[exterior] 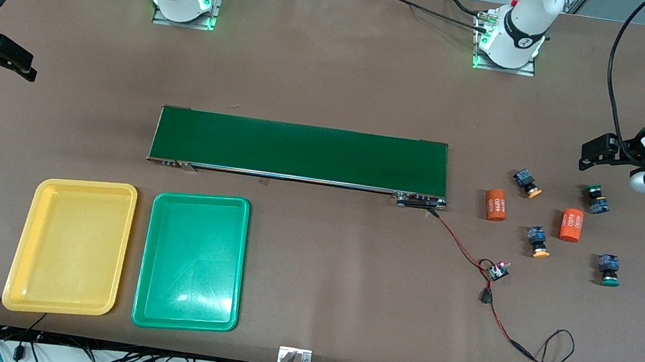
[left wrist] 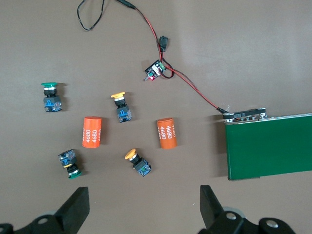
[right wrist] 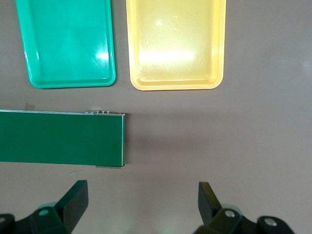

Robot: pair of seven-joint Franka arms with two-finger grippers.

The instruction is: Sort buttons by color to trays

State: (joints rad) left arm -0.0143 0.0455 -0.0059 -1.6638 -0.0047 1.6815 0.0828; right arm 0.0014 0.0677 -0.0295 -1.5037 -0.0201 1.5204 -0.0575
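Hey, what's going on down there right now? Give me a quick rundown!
Left gripper open over the table near four loose buttons. Right gripper open, waiting at its own end. Yellow tray and green tray unfilled. Two orange cylinders among the buttons.

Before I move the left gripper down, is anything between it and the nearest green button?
Nothing visible. The left gripper hangs open high above the green button, with bare table between. The orange cylinder lies nearer the front camera, out of the path.
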